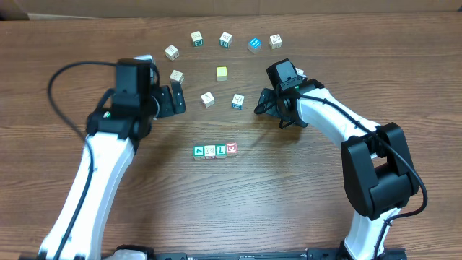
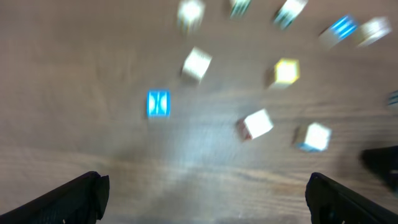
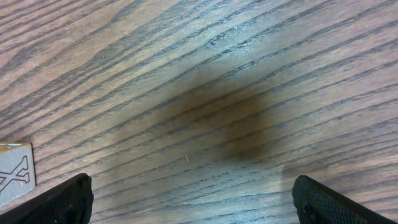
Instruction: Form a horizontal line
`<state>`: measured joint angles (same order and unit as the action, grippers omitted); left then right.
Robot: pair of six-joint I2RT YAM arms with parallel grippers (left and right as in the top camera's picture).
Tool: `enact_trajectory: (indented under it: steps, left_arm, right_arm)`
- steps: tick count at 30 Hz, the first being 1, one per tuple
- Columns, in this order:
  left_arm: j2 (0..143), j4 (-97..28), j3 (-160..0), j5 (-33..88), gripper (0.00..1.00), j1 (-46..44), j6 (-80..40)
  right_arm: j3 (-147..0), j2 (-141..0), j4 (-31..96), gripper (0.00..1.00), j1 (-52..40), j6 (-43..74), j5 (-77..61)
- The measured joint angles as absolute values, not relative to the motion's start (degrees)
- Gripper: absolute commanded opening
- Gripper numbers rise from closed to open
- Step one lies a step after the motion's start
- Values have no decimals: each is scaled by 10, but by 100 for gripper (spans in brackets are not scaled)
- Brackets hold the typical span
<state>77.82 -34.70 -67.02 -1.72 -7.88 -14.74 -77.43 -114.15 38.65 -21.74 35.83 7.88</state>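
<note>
The horizontal line is a row of four small cubes lying side by side near the table's middle: a green cube (image 1: 198, 151), a white cube (image 1: 209, 151), a green "L" cube (image 1: 220, 149) and a red-faced cube (image 1: 232, 148). My left gripper (image 1: 173, 101) hovers up and to the left of the row, open and empty; its wrist view is blurred, with both dark fingers (image 2: 68, 202) wide apart. To the upper right of the row, my right gripper (image 1: 261, 105) is open over bare wood, and its fingers (image 3: 345, 205) hold nothing.
Loose cubes form an arc at the back, among them a blue one (image 1: 254, 44). A yellow cube (image 1: 221, 73) and two pale cubes (image 1: 208, 99) (image 1: 237, 101) lie between the grippers. A pale cube with an X (image 3: 13, 171) sits left of the right fingers.
</note>
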Motion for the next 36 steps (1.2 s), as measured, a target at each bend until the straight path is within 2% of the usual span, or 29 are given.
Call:
enact_trajectory:
  steps: [6, 15, 19, 36]
  left_arm:
    - [670, -241, -591, 3, 100, -79, -65]
    - [547, 45, -290, 23, 100, -79, -28]
    - [503, 132, -193, 30, 100, -79, -28]
    - [371, 163, -28, 34, 100, -79, -28]
  right_arm:
    - [-774, -1141, 386, 100, -217, 358, 79]
    - [-773, -1141, 387, 100, -217, 359, 79]
    - [-773, -1141, 386, 100, -217, 359, 79]
    - [-773, -1141, 387, 100, -217, 358, 79]
